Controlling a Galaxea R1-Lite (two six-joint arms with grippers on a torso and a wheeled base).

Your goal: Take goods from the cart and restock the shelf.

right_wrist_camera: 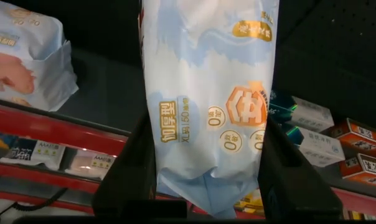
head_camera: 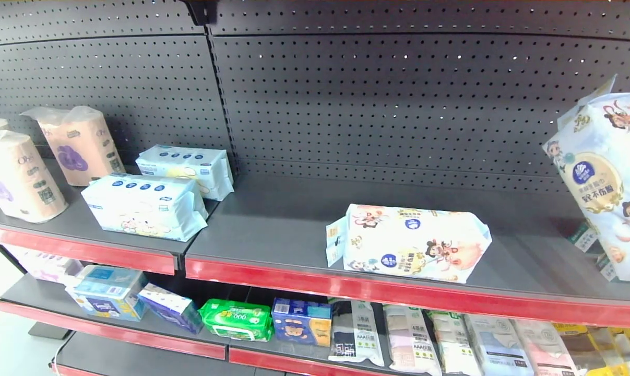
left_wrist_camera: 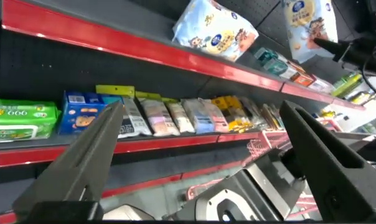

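**Tissue pack tilted in the right gripper at the top shelf**

Tissue pack (right_wrist_camera: 210, 74) sits between the two dark fingers of the right gripper (right_wrist_camera: 206, 143), which close on its lower part from both sides. The pack is tilted, its top leaning to the left. Its wrapping is soft, white and pale blue, with orange round marks on the side towards the wrist and cartoon figures on the side that the head view shows (head_camera: 607, 183). It is at the right end of the top shelf board (head_camera: 273, 219); whether its bottom touches the board, one cannot tell.

The left gripper (left_wrist_camera: 200, 109) is wide open and faces the lower shelf rows.

On the same board a similar cartoon pack (head_camera: 408, 243) lies flat near the red front edge (head_camera: 398, 295). Further left lie two white-blue packs (head_camera: 145, 206), and beside them stand beige paper rolls (head_camera: 17, 175). Behind is a dark perforated back wall (head_camera: 372, 104). The lower shelf carries a green wipes pack (head_camera: 236, 318) and more small goods.
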